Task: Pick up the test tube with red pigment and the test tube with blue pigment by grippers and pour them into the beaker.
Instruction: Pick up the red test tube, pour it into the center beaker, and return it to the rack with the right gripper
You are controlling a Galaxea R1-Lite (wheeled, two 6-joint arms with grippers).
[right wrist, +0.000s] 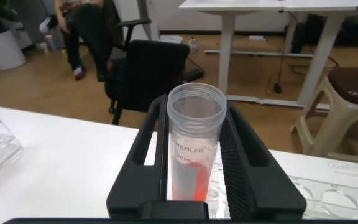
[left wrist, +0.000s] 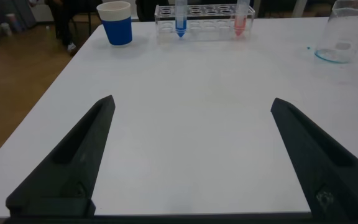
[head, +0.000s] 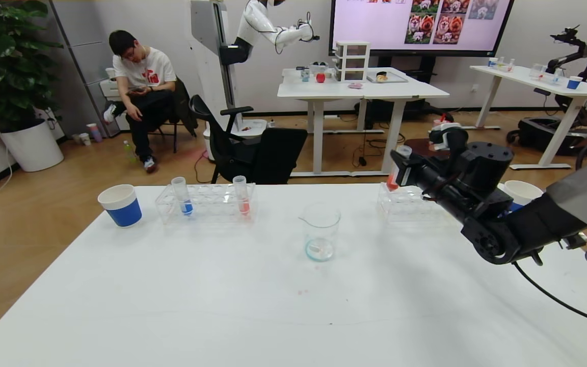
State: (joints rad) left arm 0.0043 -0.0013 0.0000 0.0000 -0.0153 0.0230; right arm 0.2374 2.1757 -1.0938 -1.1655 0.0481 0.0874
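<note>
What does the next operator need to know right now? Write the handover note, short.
Right tool: shut on a test tube with red pigment, held upright just over the right-hand rack.
Left tool: open, low over bare table, holding nothing.
Test tube with blue pigment: standing in the left rack, beside a second red-liquid tube.
Beaker: mid-table between the racks, looks almost empty.
Done: red tube gripped.
Left: carry red to the beaker and pour; pick up blue with the left tool and pour.
</note>
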